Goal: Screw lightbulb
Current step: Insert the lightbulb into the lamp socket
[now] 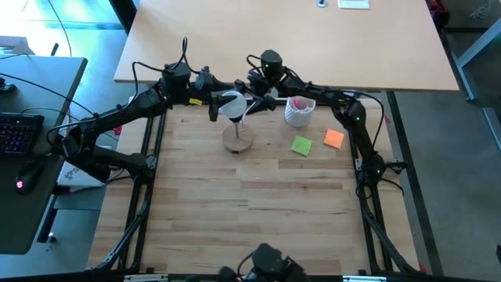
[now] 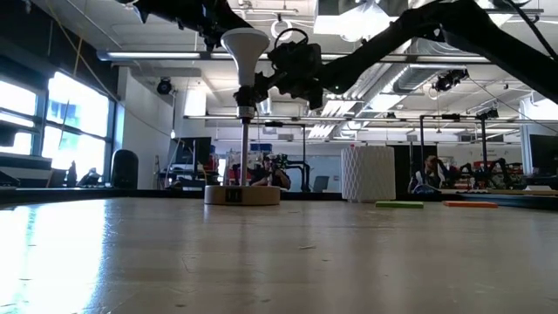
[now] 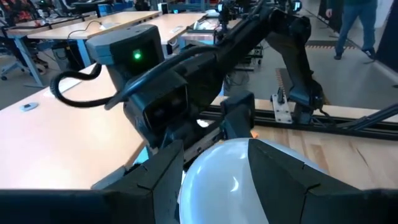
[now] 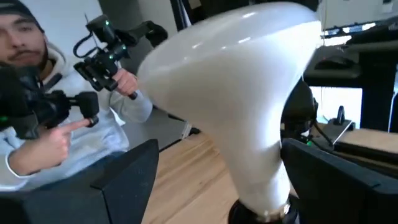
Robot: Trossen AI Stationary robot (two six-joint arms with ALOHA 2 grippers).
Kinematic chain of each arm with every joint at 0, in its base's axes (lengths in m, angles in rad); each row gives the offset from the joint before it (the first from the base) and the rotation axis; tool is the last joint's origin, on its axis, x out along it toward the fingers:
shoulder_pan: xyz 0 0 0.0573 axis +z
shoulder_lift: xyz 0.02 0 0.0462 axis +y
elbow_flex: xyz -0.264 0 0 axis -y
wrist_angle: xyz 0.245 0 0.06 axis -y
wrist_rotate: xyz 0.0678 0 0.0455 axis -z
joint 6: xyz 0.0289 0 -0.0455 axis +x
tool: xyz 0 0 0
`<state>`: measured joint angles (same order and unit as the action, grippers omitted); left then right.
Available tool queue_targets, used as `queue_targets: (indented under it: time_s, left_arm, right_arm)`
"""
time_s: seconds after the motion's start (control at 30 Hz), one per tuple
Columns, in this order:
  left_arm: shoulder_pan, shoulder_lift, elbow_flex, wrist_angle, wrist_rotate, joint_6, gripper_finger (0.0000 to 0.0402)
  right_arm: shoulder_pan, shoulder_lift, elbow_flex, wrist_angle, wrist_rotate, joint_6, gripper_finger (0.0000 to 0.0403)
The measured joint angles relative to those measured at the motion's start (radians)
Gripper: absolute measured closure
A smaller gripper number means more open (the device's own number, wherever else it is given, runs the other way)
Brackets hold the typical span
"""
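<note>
— Wooden tabletop (image 1: 258, 204) is seen from above; where is the lightbulb (image 1: 232, 104) placed?

— It is seated upright in the black socket (image 2: 246, 113) on its round wooden base (image 1: 238, 140), near the far edge, left of the white ribbed cup (image 1: 299, 111).

— How is it gripped?

— It is clasped at the globe by the left gripper (image 1: 217, 103). The right gripper (image 1: 257, 103) is held spread wide beside the bulb, just apart from it. Two coloured notes (image 1: 317, 142) are laid near the right edge.

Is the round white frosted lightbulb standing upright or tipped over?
Upright. In the low view the lightbulb stands globe-up, neck straight down on the black socket above its round wooden base.
</note>
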<state>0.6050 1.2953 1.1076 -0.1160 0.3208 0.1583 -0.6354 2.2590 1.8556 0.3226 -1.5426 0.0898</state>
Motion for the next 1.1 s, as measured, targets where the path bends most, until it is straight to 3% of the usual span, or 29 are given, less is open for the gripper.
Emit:
queue_targets:
  time_s: [0.37,0.7,0.83,1.03,1.1]
  left_arm:
    - [-0.005,0.000,0.000,0.003,-0.004,0.000,0.0227]
    - [-0.005,0.002,-0.003,0.019,-0.004,-0.018,0.0227]
    - [-0.005,0.002,-0.009,0.026,-0.004,-0.020,0.0227]
    - [-0.004,0.002,-0.009,0.026,-0.005,-0.018,0.0227]
    - [-0.004,0.002,-0.009,0.026,-0.009,-0.017,0.0227]
  right_arm:
    - [0.046,0.006,0.009,-0.001,0.076,-0.147,0.0090]
    - [0.071,0.007,0.009,0.048,0.128,-0.156,0.0106]
    - [0.061,0.007,0.009,0.055,0.139,-0.140,0.0140]
    - [0.060,0.008,0.008,0.053,0.177,-0.150,0.0237]
    - [0.059,0.010,0.007,0.053,0.181,-0.146,0.0245]
